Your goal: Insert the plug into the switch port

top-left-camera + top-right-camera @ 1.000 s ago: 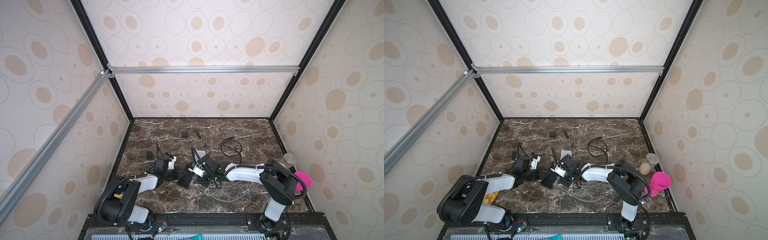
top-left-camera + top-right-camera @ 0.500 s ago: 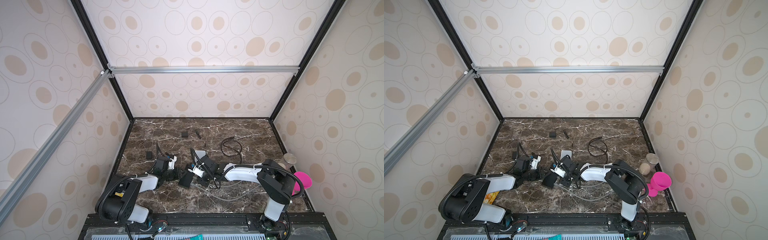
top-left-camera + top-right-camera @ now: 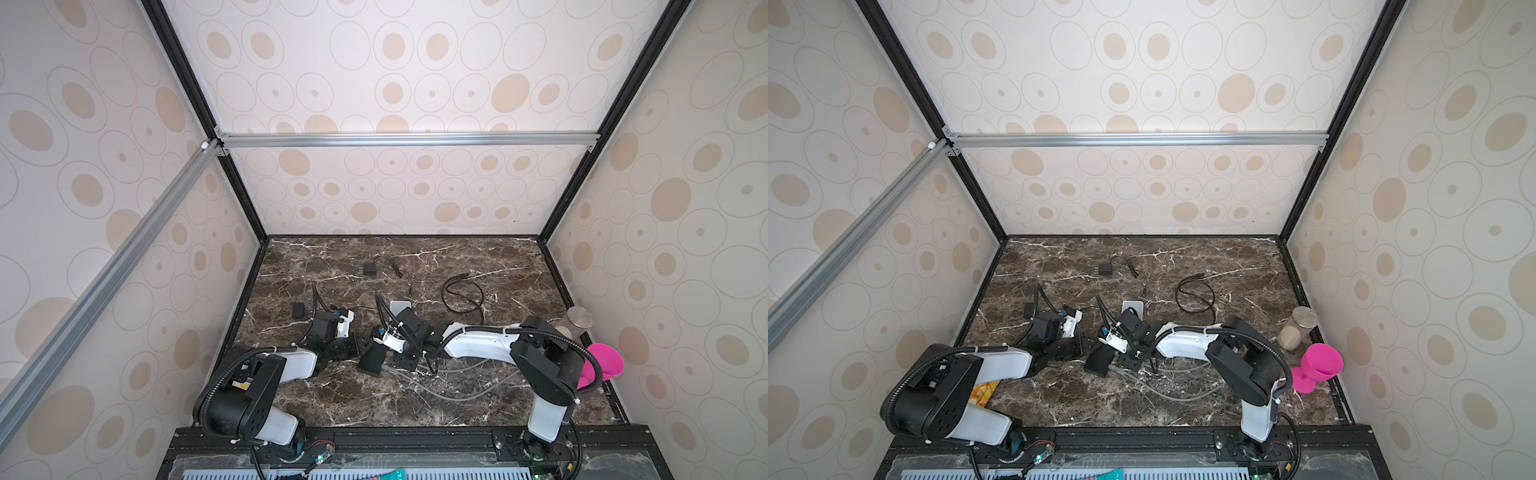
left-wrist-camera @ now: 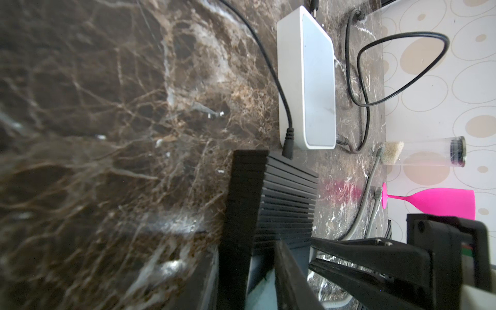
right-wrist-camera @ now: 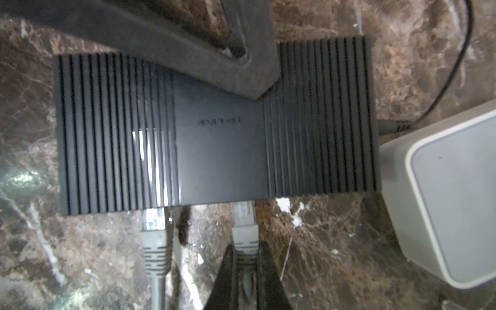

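Over by the side wall there's a bright pink plastic goblet next to a clear cylindrical jar with a metal lid. A flat white plastic box sits on the brown marble tabletop, with a looped black cable nearby.

Mid-table: switch, second box just behind. Tip of plug at switch's port edge, beside seated plug. Behind right, coiled cable; far right, jar, goblet.
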### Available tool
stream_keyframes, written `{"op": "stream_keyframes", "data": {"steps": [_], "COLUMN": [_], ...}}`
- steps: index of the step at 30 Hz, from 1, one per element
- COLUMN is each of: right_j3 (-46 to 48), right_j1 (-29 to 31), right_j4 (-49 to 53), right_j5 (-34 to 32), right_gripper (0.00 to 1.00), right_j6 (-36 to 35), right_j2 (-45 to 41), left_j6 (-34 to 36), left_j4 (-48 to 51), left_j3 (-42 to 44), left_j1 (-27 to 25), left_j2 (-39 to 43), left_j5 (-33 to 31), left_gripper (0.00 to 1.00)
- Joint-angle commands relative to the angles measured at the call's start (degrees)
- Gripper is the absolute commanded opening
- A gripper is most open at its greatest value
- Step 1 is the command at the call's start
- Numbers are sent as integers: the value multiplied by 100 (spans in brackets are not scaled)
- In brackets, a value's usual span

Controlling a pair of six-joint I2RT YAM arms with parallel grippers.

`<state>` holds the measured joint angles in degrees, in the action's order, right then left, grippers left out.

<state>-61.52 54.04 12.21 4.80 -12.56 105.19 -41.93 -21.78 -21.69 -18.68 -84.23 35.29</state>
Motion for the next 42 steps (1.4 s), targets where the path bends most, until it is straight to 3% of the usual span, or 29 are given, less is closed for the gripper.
{"op": "stream_keyframes", "data": {"steps": [1,10,19,28,33,36,42], "right_j3": [-679,-1187,-1679,-1932,-1839,-1853,-1700], "right_j1": [109,107,107,98,97,78,76], "right_j4": [-1204,-1266,-1222,-1711,-1631,-1547,-1780], "right_j5": [135,805,698,-545,-934,-766,610], "right_gripper": [0,0,0,0,0,0,0], "right_j6": [-168,-542,-1235,16,289,280,-583], "right_j2": [193,544,755,814,801,828,757], "left_j6": [95,155,500,186,80,84,249], "left_j4": [428,385,858,662,601,604,600], "left_j3": [-53,-85,-458,-203,-72,-111,-401], "left_j1": [-205,-226,-596,-721,-891,-1010,-1447], "left_j2": [-137,-221,-419,-223,-81,-135,-564], "left_j5": [789,878,802,837,857,924,1278], "left_gripper": [33,34,32,31,31,31,31]}}
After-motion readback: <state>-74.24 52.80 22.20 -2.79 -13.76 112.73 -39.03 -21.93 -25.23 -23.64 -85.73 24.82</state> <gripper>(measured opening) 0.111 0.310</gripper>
